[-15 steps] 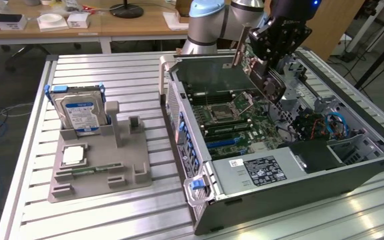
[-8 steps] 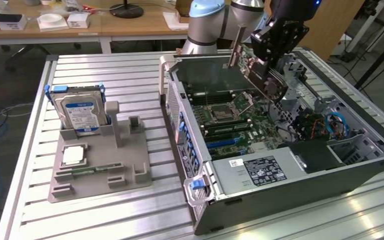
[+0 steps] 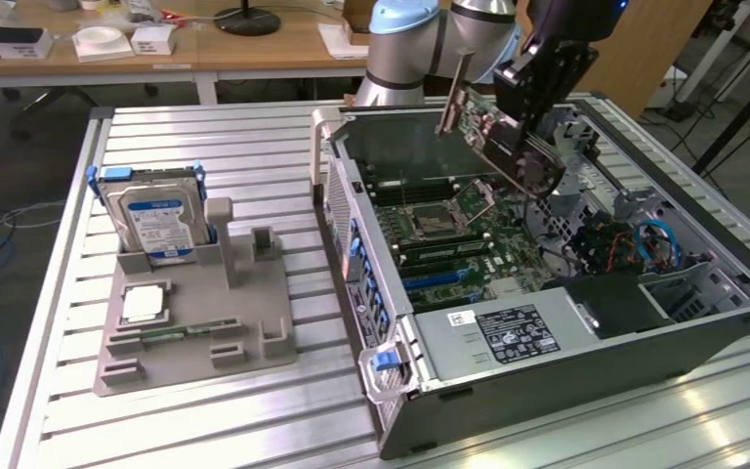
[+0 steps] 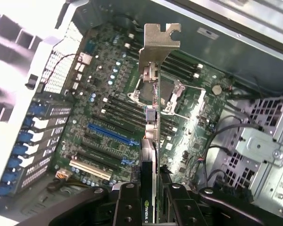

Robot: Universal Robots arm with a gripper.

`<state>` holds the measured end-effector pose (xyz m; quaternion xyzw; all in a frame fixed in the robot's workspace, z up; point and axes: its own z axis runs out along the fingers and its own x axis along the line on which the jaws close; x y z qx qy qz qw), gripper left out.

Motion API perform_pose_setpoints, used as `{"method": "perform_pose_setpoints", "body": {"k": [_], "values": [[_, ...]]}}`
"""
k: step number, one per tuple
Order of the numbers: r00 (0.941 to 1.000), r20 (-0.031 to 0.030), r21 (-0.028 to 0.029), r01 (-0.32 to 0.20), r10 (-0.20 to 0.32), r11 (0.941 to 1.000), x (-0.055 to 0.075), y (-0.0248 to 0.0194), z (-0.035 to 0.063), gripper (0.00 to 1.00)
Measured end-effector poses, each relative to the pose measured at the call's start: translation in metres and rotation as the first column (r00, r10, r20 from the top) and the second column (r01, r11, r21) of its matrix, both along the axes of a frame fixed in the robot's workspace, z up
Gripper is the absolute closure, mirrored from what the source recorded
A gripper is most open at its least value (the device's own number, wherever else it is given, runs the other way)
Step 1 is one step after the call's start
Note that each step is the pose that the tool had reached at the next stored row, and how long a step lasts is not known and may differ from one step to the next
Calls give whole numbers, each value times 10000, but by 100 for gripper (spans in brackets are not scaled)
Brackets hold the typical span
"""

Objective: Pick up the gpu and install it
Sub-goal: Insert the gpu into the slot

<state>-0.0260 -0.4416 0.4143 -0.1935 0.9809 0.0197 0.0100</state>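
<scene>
Exterior view: I have the gripper closed on the gpu. The card hangs tilted above the open case, over the far part of the motherboard, with its silver bracket at the upper end. It touches nothing in the case that I can see. The grey fixture on the table sits well apart at the exterior view's left, with the hard drive standing in it.

Wrist view: I look along the gpu edge-on. The fingers clamp it from both sides near my end, so the gripper is narrow and gripping the card. The bracket points away from me. Below lies the board, and the card's line crosses the processor socket. The blue slot lies off to one side of the card and does not run along its line.

My judgement: the pick is done and I am in the carry-and-align part of the install. The card is not yet seated. Seating calls for the card's lower edge to be brought level and parallel over a slot. The bracket end must face the case's rear openings, and the press should be straight, not tilted. A skewed approach could catch the socket lever or nearby parts.
</scene>
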Motion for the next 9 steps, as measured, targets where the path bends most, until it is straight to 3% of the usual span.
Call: {"method": "perform_pose_setpoints", "body": {"k": [4, 9], "values": [[9980, -1, 0, -634, 634, 9980, 0, 0, 0, 74], [9904, -1, -1, -1379, 1379, 9904, 0, 0, -1, 74]]}}
